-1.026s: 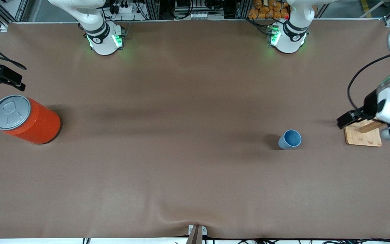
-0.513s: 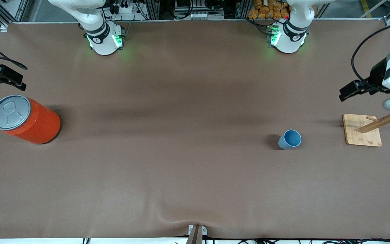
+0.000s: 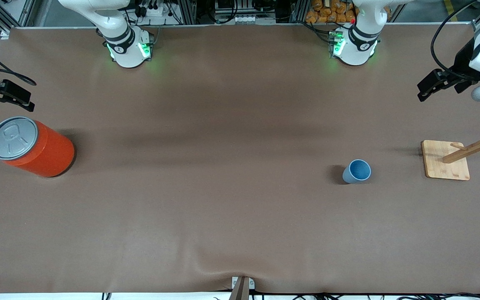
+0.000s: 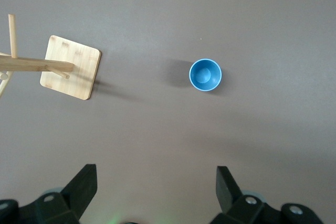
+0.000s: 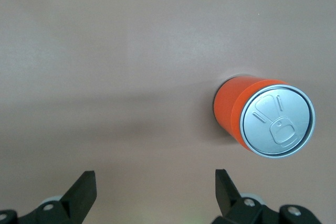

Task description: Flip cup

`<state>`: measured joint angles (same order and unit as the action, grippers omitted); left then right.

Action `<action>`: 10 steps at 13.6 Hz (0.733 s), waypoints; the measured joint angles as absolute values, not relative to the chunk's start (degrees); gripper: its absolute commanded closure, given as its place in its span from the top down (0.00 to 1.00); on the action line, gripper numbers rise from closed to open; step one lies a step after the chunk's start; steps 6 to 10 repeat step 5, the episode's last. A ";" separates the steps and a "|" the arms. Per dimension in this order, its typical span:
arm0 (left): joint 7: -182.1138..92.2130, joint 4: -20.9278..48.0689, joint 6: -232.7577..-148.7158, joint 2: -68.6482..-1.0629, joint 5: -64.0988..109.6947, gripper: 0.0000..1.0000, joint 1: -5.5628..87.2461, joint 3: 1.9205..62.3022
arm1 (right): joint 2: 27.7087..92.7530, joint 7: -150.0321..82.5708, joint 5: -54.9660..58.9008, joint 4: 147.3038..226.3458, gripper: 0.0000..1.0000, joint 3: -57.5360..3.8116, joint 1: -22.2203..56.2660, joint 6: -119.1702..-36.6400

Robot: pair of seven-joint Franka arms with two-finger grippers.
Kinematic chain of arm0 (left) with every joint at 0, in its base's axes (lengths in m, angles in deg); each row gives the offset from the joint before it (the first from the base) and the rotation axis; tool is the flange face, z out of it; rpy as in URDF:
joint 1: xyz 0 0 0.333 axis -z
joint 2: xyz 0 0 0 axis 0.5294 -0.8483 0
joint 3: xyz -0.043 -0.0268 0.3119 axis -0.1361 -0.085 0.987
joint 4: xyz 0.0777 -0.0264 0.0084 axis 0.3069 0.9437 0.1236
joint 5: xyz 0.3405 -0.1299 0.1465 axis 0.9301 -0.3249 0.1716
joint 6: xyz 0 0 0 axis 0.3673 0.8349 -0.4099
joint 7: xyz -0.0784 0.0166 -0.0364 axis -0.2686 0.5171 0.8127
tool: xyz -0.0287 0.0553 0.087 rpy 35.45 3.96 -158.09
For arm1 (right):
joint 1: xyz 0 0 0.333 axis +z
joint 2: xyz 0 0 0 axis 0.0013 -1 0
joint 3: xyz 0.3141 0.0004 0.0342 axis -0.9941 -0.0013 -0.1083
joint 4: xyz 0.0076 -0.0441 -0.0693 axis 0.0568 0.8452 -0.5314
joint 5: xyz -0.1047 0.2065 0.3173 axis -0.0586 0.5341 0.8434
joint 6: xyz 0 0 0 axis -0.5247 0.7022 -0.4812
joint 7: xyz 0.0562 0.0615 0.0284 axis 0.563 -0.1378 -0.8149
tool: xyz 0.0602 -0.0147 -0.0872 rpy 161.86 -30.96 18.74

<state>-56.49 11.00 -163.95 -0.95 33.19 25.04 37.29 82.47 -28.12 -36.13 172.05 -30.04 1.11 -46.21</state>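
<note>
The cup [image 3: 356,171] is small and light blue, and it stands upright with its mouth up on the brown table, toward the left arm's end. It also shows in the left wrist view [image 4: 205,75], where its darker blue inside is visible. My left gripper [image 3: 431,85] is open and empty, high over the table at that end and well apart from the cup; its own view shows the jaws [image 4: 156,182] spread wide. My right gripper [image 3: 11,93] is open and empty over the right arm's end of the table, beside the orange can; its jaws [image 5: 156,184] are also wide.
A large orange can [image 3: 31,146] with a grey lid stands at the right arm's end, also in the right wrist view [image 5: 265,119]. A wooden peg stand on a square base [image 3: 446,160] stands beside the cup at the left arm's end, and shows in the left wrist view [image 4: 71,66].
My left gripper has moved up and away from over the wooden stand, toward the robots' bases, uncovering the stand. The cup, the can and the right gripper have not visibly moved.
</note>
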 measured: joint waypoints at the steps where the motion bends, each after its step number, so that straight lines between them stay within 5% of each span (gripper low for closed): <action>1: -56.14 11.01 -164.10 -0.90 33.18 1.00 25.04 37.29 | 82.47 -28.12 -36.13 172.05 1.00 -29.88 1.11 -46.21; 10: -53.65 10.08 -164.12 -0.93 32.87 1.00 24.85 37.89 | 82.47 -28.10 -36.13 172.05 1.00 -29.50 1.10 -46.21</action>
